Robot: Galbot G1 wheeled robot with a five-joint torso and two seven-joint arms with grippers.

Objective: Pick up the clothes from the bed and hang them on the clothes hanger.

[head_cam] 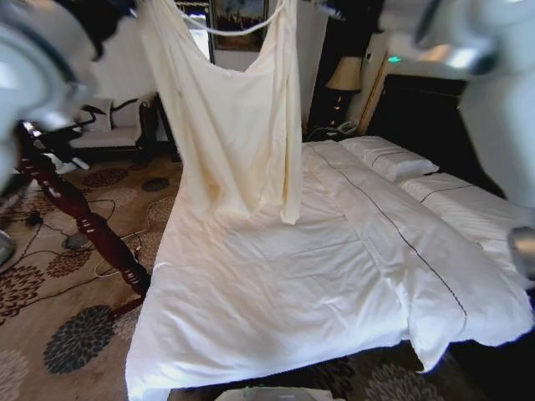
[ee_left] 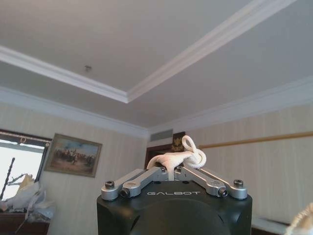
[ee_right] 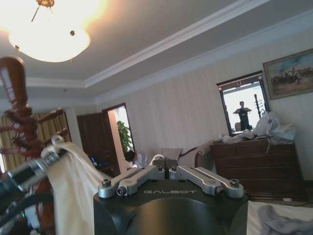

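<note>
Clothes [head_cam: 234, 125] hang lengthwise between both raised arms above the bed [head_cam: 276, 284], left hand [ee_left: 172, 164] clamping the collar cord (right hand's [ee_right: 166, 164] grip: cannot tell).

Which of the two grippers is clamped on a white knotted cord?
The left gripper: its fingers are closed on the knotted loop of white cord. The right gripper is closed too, with no cord visible in it.

The clothes [head_cam: 234, 117] hang above the bed [head_cam: 276, 284], with the wooden post [head_cam: 79, 213] left of it.
</note>
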